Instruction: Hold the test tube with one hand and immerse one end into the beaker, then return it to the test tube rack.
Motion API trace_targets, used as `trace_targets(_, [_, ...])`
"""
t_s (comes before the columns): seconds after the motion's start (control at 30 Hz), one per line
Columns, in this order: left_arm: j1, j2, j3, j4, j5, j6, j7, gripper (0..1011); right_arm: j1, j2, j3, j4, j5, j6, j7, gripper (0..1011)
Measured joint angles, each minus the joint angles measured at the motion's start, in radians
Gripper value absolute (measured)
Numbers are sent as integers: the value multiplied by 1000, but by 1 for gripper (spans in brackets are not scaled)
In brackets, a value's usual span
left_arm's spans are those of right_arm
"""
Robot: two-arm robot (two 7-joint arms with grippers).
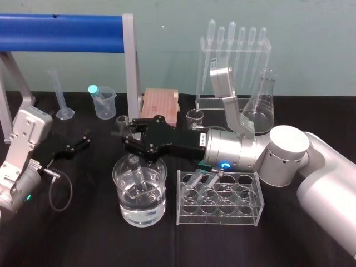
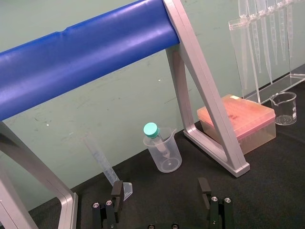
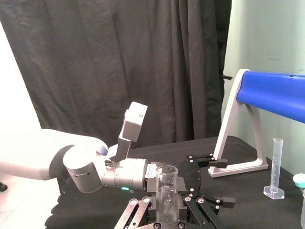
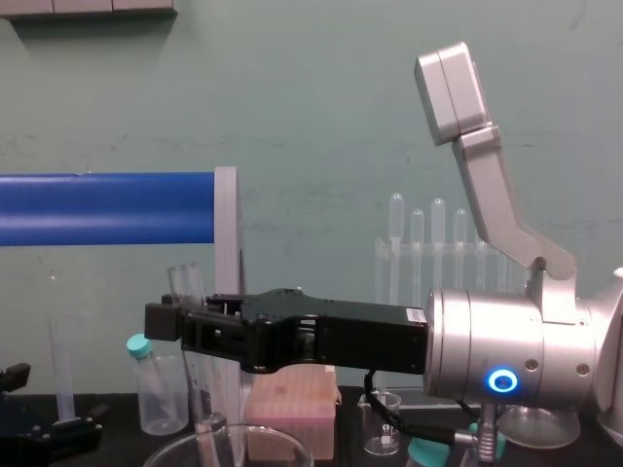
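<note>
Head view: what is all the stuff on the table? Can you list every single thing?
wide beaker: one, clear, liquid inside, front middle
test tube: one, clear, lower end in the wide beaker
rack: one, clear, right of the wide beaker
plastic beaker: one, cloudy, back left
teal-capped tubes: teal tops, one in the plastic beaker, more in the rack
measuring cylinder: one, clear, far back left
box: one, pink, back middle
small beaker: one, clear, beside the box
pipettes: several, clear, in a stand at the back
flask: one, clear, back right
bar: one, blue, back left
left pincer: one, black, open, idle at left
right pincer: one, black, shut on the test tube
</note>
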Motion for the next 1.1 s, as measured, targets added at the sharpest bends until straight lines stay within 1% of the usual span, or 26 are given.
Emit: trace_targets(1.1, [0, 0, 0, 0, 0, 0, 0, 1000, 0, 0, 0, 0, 0, 0, 0, 225])
